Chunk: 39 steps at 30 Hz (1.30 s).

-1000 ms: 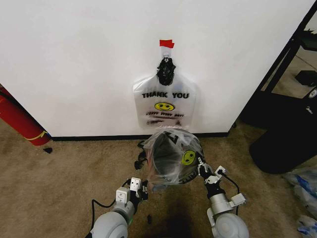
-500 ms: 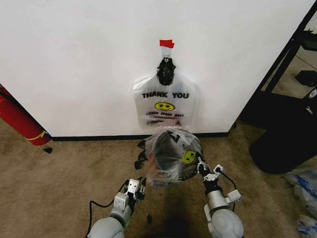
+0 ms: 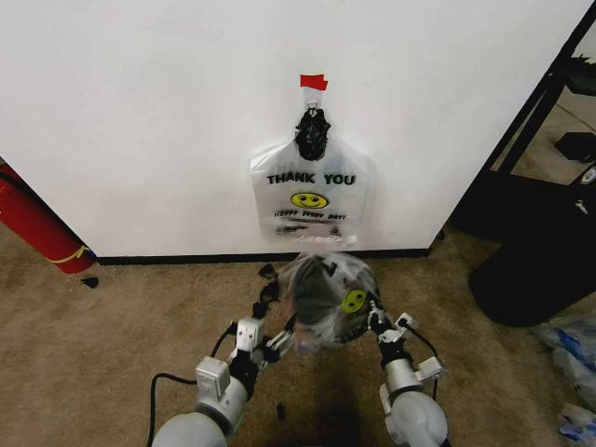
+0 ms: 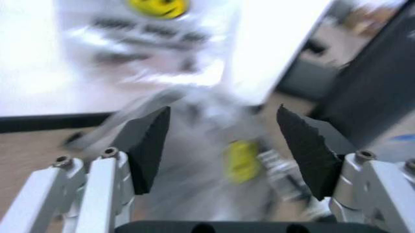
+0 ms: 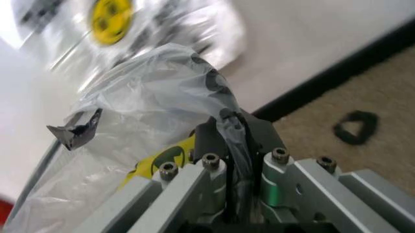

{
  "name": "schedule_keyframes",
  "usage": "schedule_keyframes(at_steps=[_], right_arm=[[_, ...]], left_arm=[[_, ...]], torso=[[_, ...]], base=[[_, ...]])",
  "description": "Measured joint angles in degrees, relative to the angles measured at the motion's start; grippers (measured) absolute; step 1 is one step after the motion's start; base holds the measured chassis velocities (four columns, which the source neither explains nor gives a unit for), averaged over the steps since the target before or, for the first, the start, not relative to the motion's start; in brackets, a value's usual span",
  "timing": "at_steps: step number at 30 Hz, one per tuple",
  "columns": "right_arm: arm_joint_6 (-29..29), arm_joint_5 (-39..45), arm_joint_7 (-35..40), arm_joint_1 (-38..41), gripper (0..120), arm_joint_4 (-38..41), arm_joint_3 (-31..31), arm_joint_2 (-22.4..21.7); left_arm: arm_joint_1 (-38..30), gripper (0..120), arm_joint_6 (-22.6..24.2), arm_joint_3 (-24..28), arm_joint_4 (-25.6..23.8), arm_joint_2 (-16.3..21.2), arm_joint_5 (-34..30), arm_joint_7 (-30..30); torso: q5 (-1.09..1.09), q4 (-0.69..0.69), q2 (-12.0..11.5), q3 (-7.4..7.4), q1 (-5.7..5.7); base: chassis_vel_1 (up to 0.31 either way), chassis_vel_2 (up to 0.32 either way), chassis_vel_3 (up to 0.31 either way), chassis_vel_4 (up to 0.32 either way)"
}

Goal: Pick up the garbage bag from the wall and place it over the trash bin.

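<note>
The garbage bag (image 3: 328,296), wrinkly see-through plastic with a yellow smiley, bulges on the carpet just in front of the wall (image 3: 140,112). The trash bin (image 3: 315,287) under it shows as a dark shape through the plastic. My right gripper (image 3: 375,318) is at the bag's right side. In the right wrist view this gripper (image 5: 228,127) is shut on a fold of the bag (image 5: 162,92). My left gripper (image 3: 273,341) sits at the bag's left side. In the left wrist view it (image 4: 224,119) stands open, with the blurred bag (image 4: 214,160) beyond its fingers.
A smooth white THANK YOU bag (image 3: 309,191) hangs from a hook under red tape (image 3: 313,82). A red fire extinguisher (image 3: 37,228) leans at the left. Black furniture (image 3: 540,251) stands at the right, with loose plastic (image 3: 573,358) near it. Small black bits (image 3: 90,282) lie on the carpet.
My left arm has swung forward and inward, bringing its open gripper up to the bag's left side. The bag has sunk and closed over the bin's dark opening. The right gripper kept its hold.
</note>
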Motion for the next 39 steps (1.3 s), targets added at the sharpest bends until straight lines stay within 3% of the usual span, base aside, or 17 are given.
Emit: schedule_keyframes(at_steps=[9,18,21,24,29,39], right_arm=[[5.0,-7.4,-5.4,-0.3,1,-0.2,-0.8,0.4],[8.1,-10.9,-8.8,-0.7,1,-0.2,-0.9,1.0],[8.7,-11.3,-9.2,-0.8,1,-0.3,-0.9,1.2],[10.4,-12.9,-10.9,-1.2,1,-0.5,-0.9,1.6],[11.4,-14.0,-11.8,-1.7,1,-0.5,-1.3,2.3],[12.2,-14.4,-12.0,-2.7,1,-0.1,-2.0,3.0]], left_arm=[[-4.8,32,7.1,5.0,5.2,-4.3,-1.2,-0.8],[-12.9,1,12.5,8.3,11.5,-5.3,-3.2,-5.1],[-13.9,0,13.3,8.6,12.3,-5.5,-3.5,-5.7],[-17.3,0,16.0,10.2,15.9,-6.4,-3.6,-7.9],[-20.7,0,16.6,11.5,20.0,-7.6,-2.5,-9.8],[-24.2,0,16.6,12.3,27.4,-8.8,5.5,-11.1]], torso=[[-0.01,0.0,0.0,0.0,0.0],[-0.01,0.0,0.0,0.0,0.0],[-0.01,0.0,0.0,0.0,0.0],[-0.01,0.0,0.0,0.0,0.0],[-0.01,0.0,0.0,0.0,0.0],[-0.01,0.0,0.0,0.0,0.0]], base=[[0.0,0.0,0.0,0.0],[0.0,0.0,0.0,0.0],[0.0,0.0,0.0,0.0],[0.0,0.0,0.0,0.0],[0.0,0.0,0.0,0.0],[0.0,0.0,0.0,0.0]])
